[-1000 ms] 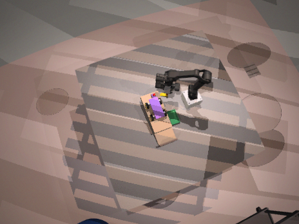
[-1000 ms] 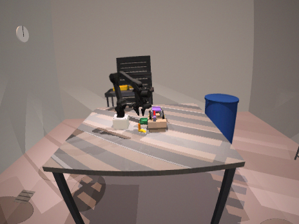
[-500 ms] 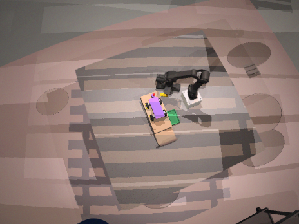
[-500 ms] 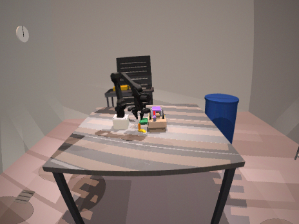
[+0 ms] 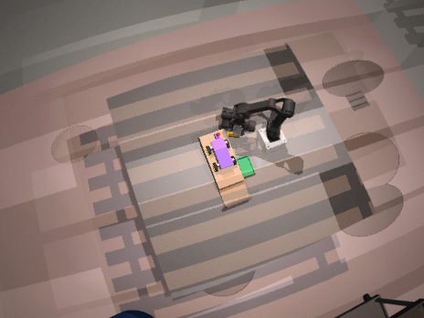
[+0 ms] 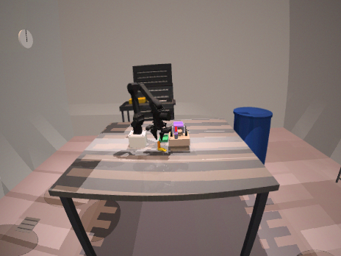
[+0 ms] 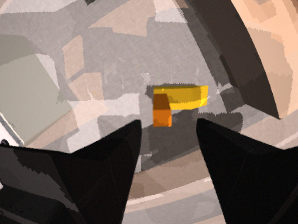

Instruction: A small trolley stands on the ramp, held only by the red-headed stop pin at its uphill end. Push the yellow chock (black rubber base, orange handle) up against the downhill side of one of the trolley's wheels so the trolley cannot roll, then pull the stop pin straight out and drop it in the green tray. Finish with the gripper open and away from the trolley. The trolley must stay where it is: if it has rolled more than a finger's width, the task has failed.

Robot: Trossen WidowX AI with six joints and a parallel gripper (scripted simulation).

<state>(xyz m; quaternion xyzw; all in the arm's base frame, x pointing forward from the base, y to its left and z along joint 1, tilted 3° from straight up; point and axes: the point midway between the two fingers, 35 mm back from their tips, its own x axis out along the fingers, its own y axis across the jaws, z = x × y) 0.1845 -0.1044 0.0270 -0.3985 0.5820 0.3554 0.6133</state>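
The purple trolley (image 5: 223, 153) (image 6: 178, 124) stands on the wooden ramp (image 5: 230, 181) (image 6: 180, 141) (image 7: 270, 45). The red-headed stop pin (image 5: 218, 134) (image 6: 176, 129) stands at the trolley's uphill end. The yellow chock (image 5: 234, 134) (image 6: 162, 149) (image 7: 187, 97) lies on the table beside the ramp's uphill end, its orange handle (image 6: 159, 145) (image 7: 162, 118) standing up. Its rubber base is hard to make out. My gripper (image 5: 238, 132) (image 6: 158, 138) (image 7: 169, 125) is open and empty, above the chock; in the wrist view the handle shows ahead of the gap between the fingertips. The green tray (image 5: 246, 166) (image 6: 164, 138) holds nothing that I can see.
The tray sits against the ramp's side nearest the arm. The arm's white base (image 5: 272, 138) (image 6: 137, 140) stands on the table near the chock. The ramp's side wall (image 7: 225, 50) rises to the right of the chock in the wrist view.
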